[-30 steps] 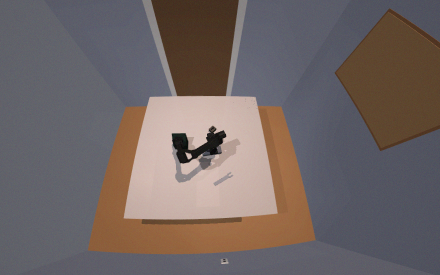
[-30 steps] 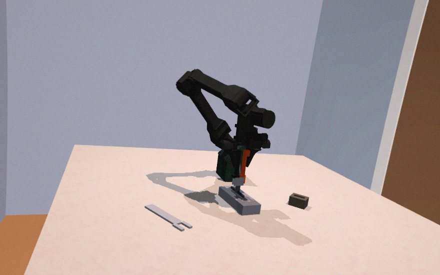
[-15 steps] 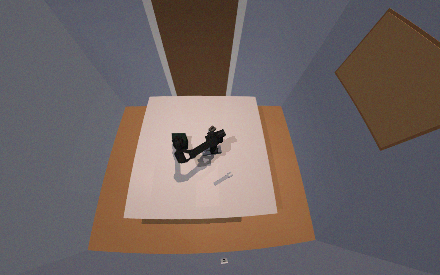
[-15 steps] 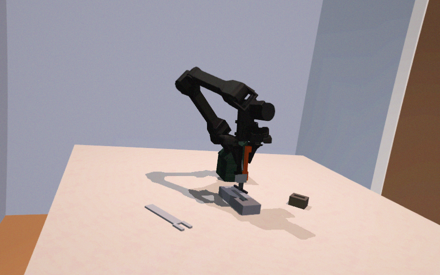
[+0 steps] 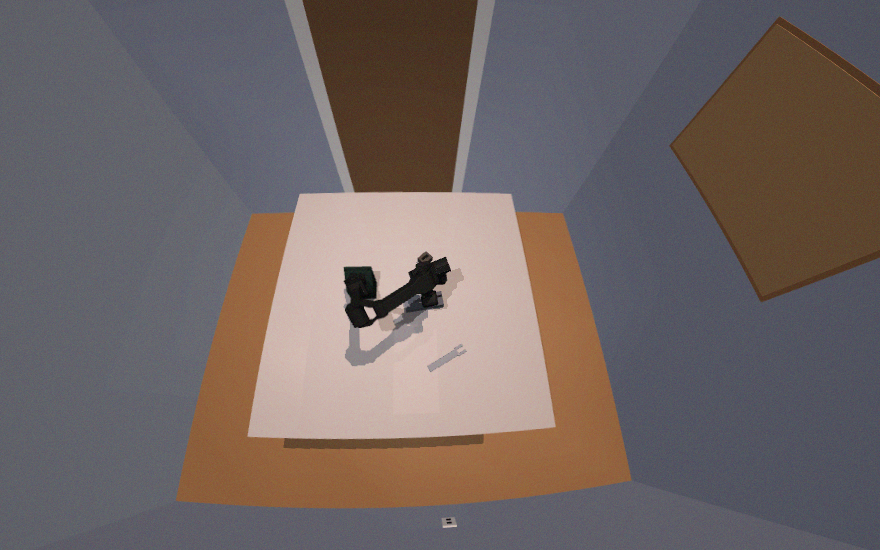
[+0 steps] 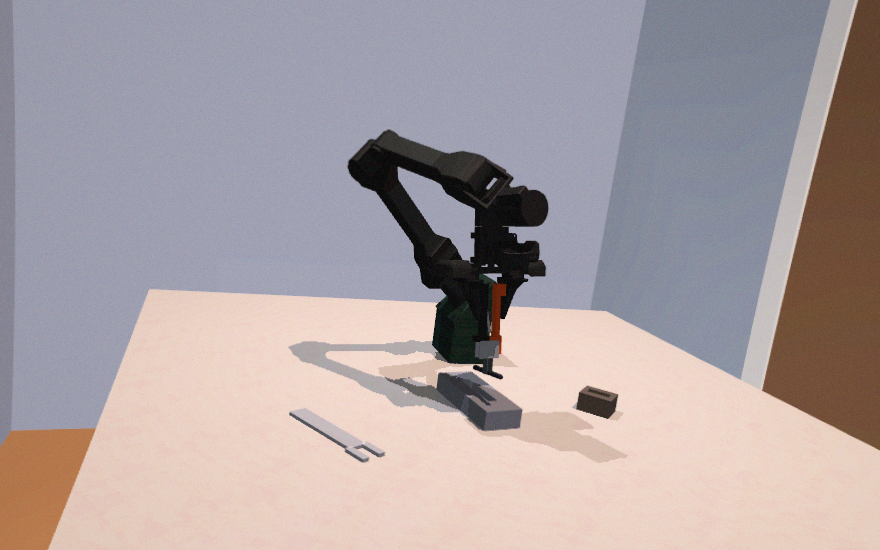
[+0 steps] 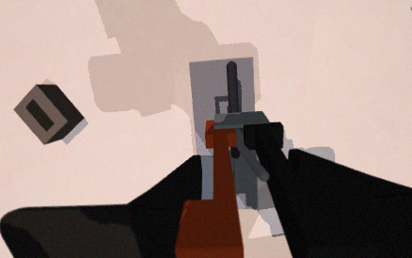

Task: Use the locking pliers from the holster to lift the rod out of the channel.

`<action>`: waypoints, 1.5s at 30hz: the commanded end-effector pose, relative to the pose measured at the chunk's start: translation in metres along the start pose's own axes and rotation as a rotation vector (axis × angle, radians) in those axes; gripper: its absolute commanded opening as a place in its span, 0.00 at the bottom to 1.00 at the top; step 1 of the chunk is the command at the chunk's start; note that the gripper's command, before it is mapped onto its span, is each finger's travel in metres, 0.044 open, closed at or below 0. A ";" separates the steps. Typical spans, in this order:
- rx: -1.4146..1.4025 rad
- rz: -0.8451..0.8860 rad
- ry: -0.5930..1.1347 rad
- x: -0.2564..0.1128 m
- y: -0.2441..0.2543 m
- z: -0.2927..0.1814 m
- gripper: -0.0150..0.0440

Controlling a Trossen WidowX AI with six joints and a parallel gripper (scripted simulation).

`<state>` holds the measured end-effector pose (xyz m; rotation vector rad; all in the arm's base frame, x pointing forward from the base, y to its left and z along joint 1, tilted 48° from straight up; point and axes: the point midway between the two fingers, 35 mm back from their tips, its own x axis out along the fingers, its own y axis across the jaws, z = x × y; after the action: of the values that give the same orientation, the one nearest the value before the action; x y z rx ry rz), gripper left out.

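Rod (image 6: 494,374) (image 7: 231,87) in the pliers' (image 6: 498,311) (image 7: 224,165) jaws, raised clear above the channel block (image 6: 501,418) (image 7: 204,85), gripper (image 6: 494,321) (image 7: 244,160) clamped on the pliers' handles.

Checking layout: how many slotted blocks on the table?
2: the grey block, under the pliers; the brown block, standing apart from it. No others visible; small ones could be hidden.

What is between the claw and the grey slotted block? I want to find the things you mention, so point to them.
Between the claw (image 6: 491,314) (image 7: 244,160) and grey slotted block (image 5: 413,306) (image 6: 502,418) (image 7: 205,85) are orange-handled pliers (image 6: 497,311) (image 7: 223,169), with the dark rod (image 6: 488,371) (image 7: 231,87) beneath their grey head. The exterior view shows this, with the rod above the block.
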<state>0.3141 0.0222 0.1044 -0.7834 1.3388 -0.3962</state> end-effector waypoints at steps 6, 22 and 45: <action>-0.006 -0.002 -0.062 -0.012 0.000 0.006 0.43; -0.009 -0.001 -0.153 -0.030 0.000 0.015 0.43; -0.012 0.001 -0.268 -0.054 0.000 0.024 0.43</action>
<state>0.3248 0.0615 0.1404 -0.8114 1.1096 -0.2791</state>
